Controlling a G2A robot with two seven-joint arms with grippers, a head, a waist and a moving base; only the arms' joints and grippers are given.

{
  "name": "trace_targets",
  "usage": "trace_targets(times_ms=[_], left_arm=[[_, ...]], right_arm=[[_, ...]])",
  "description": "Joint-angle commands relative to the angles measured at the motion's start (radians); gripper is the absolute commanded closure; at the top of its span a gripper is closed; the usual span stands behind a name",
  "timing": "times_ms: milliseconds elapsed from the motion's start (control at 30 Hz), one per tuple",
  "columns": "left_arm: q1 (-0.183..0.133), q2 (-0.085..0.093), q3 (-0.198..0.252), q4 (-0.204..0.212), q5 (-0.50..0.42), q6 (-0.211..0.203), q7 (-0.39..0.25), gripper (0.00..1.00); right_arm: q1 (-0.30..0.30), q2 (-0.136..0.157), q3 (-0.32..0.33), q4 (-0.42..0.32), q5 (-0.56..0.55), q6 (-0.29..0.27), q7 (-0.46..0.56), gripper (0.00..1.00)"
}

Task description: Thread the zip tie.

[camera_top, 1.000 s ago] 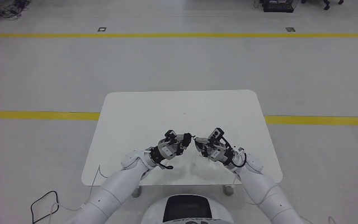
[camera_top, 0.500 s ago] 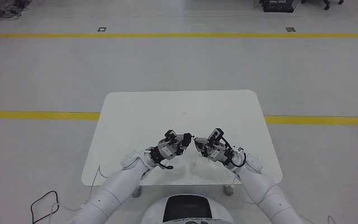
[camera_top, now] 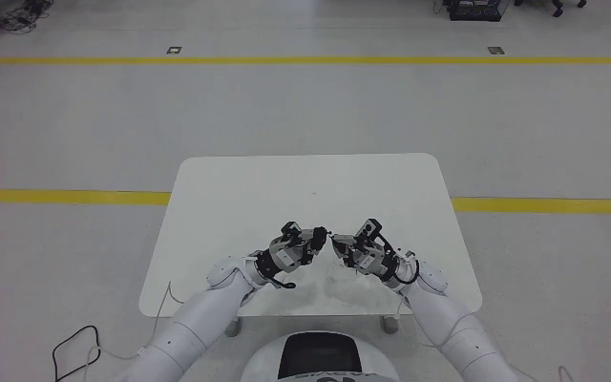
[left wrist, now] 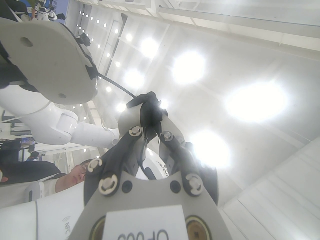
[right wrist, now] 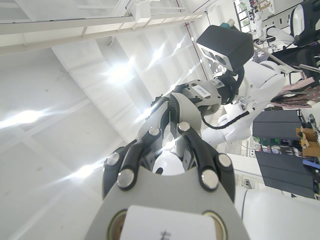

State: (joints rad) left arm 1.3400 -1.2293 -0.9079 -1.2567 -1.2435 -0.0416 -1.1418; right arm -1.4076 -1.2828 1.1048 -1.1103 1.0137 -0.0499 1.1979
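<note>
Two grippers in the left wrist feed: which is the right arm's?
The right gripper is the grey one seen side-on, where the zip tie ends. The left gripper, rising from the camera's mount, pinches the other end.

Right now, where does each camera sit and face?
Top view: overhead, facing down at the table; both arms, left gripper close to right gripper.
Left wrist view: on that wrist, facing the ceiling; own gripper shut on the zip tie.
Right wrist view: on that wrist, facing the ceiling; own gripper near, left gripper beyond.
Shared: both wrist views show both grippers.
</note>
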Motion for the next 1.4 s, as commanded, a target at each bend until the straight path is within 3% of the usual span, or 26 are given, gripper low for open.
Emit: trace_targets(times_ms=[0, 1367], left_arm=[[0.0, 0.0, 0.0, 0.0, 0.0, 0.0, 0.0, 1.0], [0.0, 0.0, 0.0, 0.0, 0.0, 0.0, 0.0, 1.0]], right_arm=[[0.001, 0.0, -0.001, 0.002, 0.0, 0.0, 0.0, 1.0], [0.013, -0.007, -0.009, 0.035, 0.002, 0.003, -0.003, 1.0]])
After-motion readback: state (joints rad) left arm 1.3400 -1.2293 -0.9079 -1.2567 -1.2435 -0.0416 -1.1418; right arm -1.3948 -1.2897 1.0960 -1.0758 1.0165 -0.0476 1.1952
